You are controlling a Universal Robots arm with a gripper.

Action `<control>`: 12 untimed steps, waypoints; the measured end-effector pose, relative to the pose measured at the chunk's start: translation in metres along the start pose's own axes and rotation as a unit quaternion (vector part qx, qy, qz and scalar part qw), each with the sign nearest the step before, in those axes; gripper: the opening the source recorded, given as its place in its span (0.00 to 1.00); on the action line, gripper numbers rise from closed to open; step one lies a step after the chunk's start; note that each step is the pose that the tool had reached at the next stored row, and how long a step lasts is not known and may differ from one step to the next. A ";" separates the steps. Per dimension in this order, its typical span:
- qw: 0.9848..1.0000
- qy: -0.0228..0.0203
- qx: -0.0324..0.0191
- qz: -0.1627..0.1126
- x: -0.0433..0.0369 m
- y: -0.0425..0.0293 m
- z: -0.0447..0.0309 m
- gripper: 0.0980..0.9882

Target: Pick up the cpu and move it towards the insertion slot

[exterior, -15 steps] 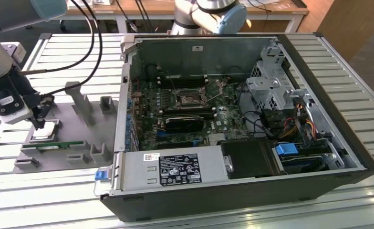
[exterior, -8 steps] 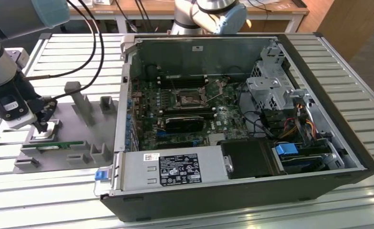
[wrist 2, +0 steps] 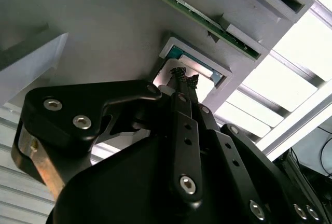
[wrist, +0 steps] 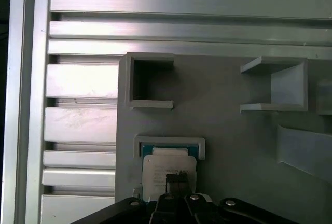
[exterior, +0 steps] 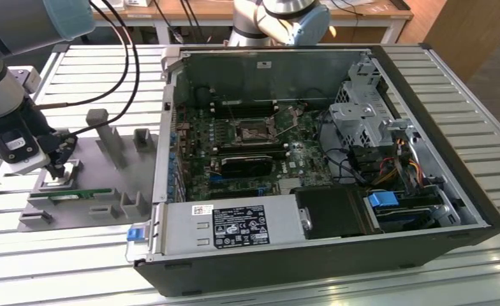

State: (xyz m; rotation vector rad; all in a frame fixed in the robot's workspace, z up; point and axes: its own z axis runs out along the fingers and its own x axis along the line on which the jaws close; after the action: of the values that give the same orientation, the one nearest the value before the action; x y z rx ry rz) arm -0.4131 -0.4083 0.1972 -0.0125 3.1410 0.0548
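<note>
Hand (wrist: 176,178) and its black linkage sit closest in both wrist views. Fingers are drawn together, tips at the middle of the chip (wrist: 155,166), nothing visibly clamped between them. Touching or just above: can't tell.

Chip lies flat in a raised-rim pocket (wrist: 171,142) on the grey fixture plate (exterior: 139,185), at 9 o'clock of the open PC case (exterior: 441,127) on the slatted bench (exterior: 488,268).

Likely light, rigid, with a slick metal lid and a delicate underside. Best taken level by opposite edges, with gentle squeeze. Pocket rim leaves little finger room.

Socket (exterior: 254,132) is at roughly 3 o'clock from the hand, inside the case. Between them stand the plate's upright posts (exterior: 105,131) and the case side wall (exterior: 166,115). Memory stick (exterior: 80,193) lies just beside the pocket at 5 o'clock.
</note>
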 end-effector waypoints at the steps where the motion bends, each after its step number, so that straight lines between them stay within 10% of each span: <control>1: 1.000 0.000 0.000 0.000 0.0000 0.0000 0.0000 0.00; 7: 1.000 0.000 0.000 0.001 0.0000 0.0000 0.0001 0.02; 12: 1.000 0.000 0.000 0.001 0.0000 0.0000 0.0001 0.28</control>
State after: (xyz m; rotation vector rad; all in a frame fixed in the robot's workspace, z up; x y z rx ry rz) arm -0.4131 -0.4083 0.1970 -0.0096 3.1408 0.0550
